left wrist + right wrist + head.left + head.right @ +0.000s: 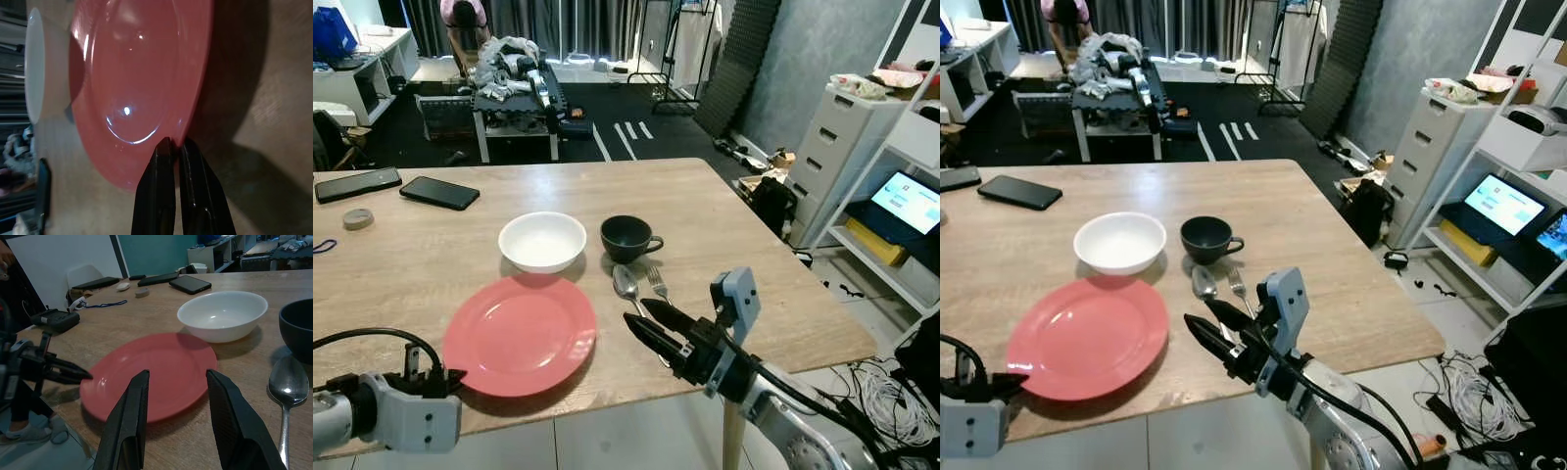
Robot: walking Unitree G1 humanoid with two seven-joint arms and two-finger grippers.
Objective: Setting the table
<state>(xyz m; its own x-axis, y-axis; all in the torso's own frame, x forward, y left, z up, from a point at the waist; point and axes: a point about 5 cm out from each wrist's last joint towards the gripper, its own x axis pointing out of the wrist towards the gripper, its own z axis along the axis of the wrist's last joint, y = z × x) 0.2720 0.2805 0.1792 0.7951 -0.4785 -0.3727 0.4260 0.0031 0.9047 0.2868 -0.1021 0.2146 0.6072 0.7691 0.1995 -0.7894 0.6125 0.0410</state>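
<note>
The left gripper (171, 144) has its two black fingers pressed together at the near rim of the red plate (519, 335), the tips touching that rim; whether the rim is pinched between them cannot be told. The plate lies flat close to the near edge of the wooden table (744, 245), its near rim almost at that edge. Just beyond the plate sits the white bowl (542, 241), its base nearly touching the plate's far rim. To the robot's right of the bowl stands the black cup (627, 238), handle turned away from the plate. A spoon (626, 284) and a fork (656, 282) lie side by side on the near side of the cup, just right of the plate.

The right gripper (177, 382) hangs with fingers spread wide and nothing between them, right of the plate and over the cutlery handles, near the table's front edge. Bare wood stretches right of the cutlery to the table's corner.

Left of the plate, toward the table's far side, lie two dark phones (438, 192). The right wrist view adds a small dark device (55, 319) and a blue cord (100, 305) beyond the plate.
</note>
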